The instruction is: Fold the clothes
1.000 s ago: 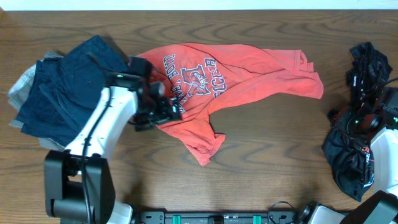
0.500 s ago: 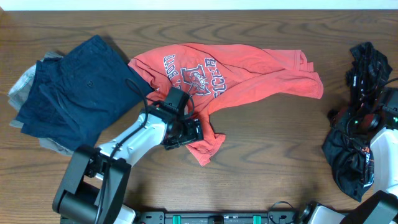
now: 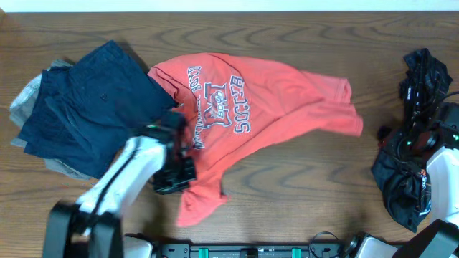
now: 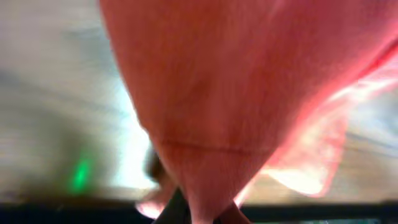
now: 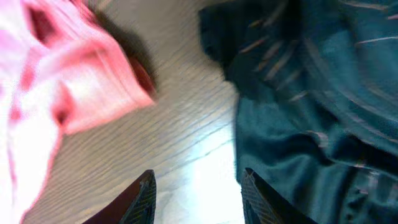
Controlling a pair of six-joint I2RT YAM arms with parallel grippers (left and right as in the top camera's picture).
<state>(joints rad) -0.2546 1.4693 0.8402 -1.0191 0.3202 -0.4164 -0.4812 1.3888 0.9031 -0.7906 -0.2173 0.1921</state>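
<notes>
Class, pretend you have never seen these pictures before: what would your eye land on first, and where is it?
The red T-shirt with printed lettering dominates, spread crumpled across the middle of the wooden table, with the left tool pinching its near edge. Next come the folded navy garment at the far left and the dark crumpled heap by the right arm at the far right.

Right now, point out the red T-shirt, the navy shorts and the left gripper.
red T-shirt (image 3: 219,100), overhead view, printed lettering.
navy shorts (image 3: 86,107), overhead view, middle panel.
left gripper (image 3: 179,178), overhead view, fingertips at hem.
</notes>
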